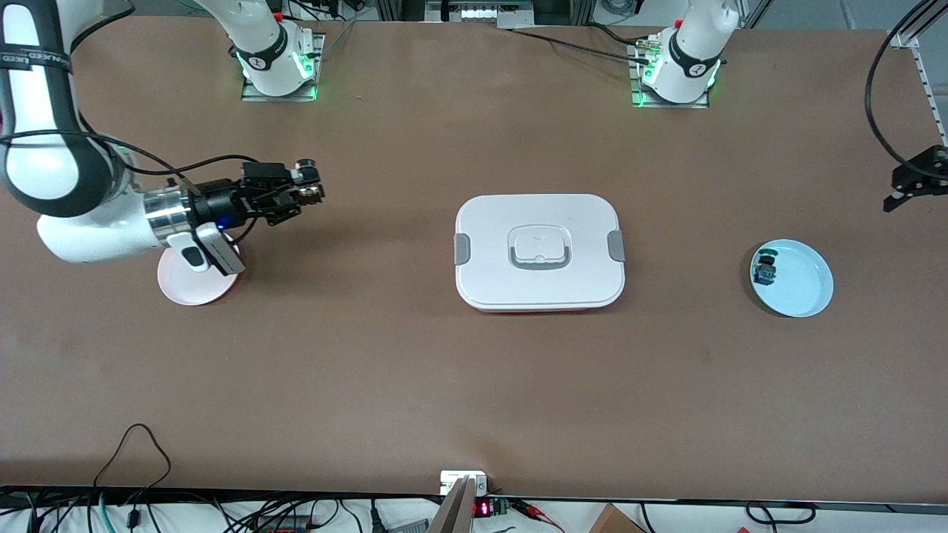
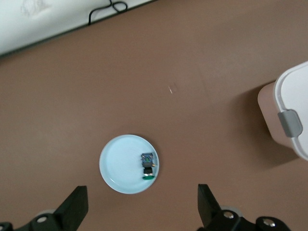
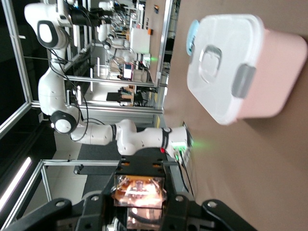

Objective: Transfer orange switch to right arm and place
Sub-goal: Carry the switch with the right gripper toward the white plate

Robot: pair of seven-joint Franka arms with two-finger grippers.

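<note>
Handover complete: right pincer (image 1: 311, 194) pinches the orange switch (image 3: 138, 191), above the worktop (image 1: 370, 370) near the pink plate (image 1: 181, 285) at the right arm's end. Left pincer (image 2: 139, 209), spread and empty, moves over the blue plate (image 1: 803, 285). Placement remains.

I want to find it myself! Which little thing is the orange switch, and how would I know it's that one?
Start at the big white lidded box mid-table, then look toward the right arm's end, where a pink plate lies. Over the table near that plate, the right gripper pinches the orange switch. It is orange-tan, unlike the green and blue switch lying on the pale blue plate.
</note>
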